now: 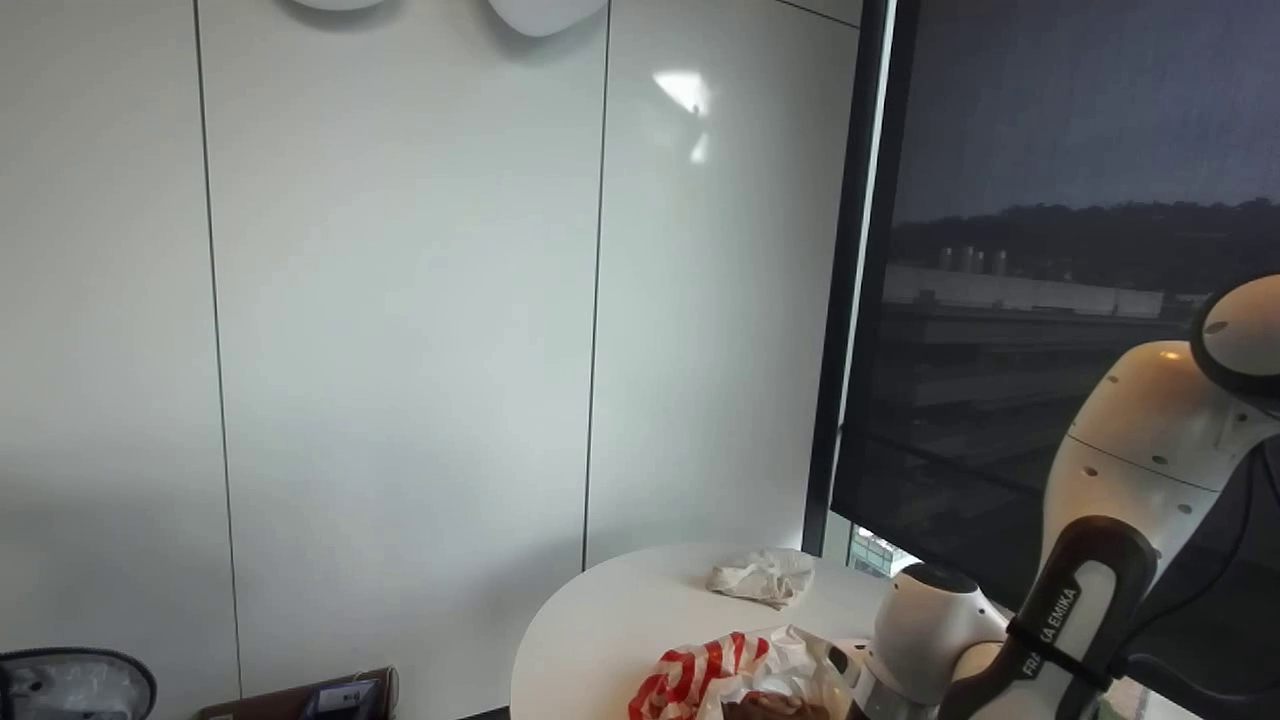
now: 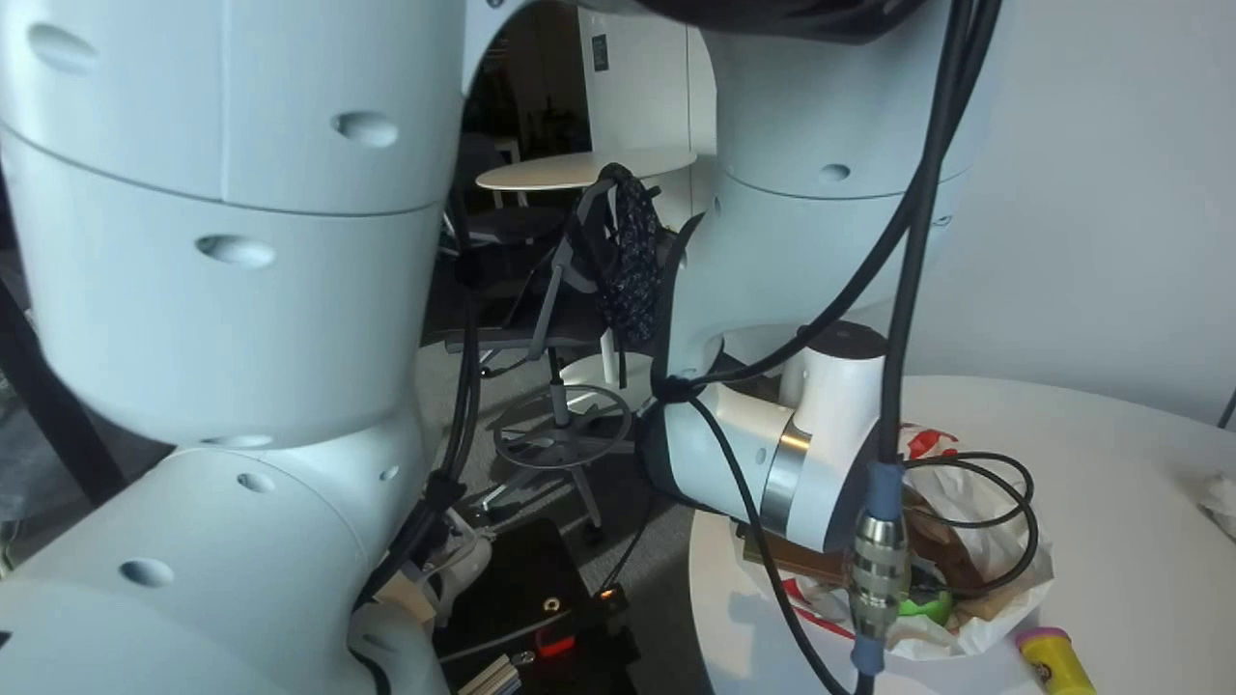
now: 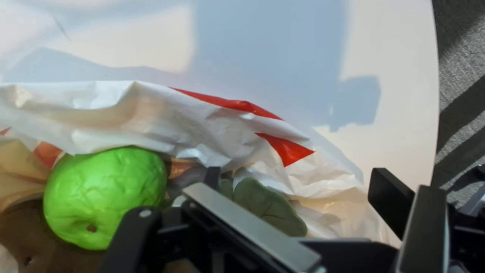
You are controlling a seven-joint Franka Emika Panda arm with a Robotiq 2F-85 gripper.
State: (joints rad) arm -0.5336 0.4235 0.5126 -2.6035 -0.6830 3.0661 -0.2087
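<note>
In the wrist view my gripper (image 3: 297, 178) stands open, its fingers wide apart with nothing gripped between them. It is over a crumpled white plastic bag (image 3: 182, 125) with red patches. A dull green, leaf-shaped thing (image 3: 265, 206) lies in the bag, showing between the fingers and partly covered by the left one. To the left of that finger sits a bright green apple-like fruit (image 3: 106, 193), with a brown thing (image 3: 38, 227) under it. The bag shows in both exterior views, open at the top (image 1: 700, 675). Neither exterior view shows the fingertips clearly.
The bag rests on a round white table (image 2: 1110, 454), whose edge is close by in the wrist view. A yellow tub (image 2: 1057, 666) with a purple lid lies beside the bag. Crumpled whitish cloth or paper (image 1: 765, 575) lies farther back. Black cables (image 2: 734, 454) hang along the arm.
</note>
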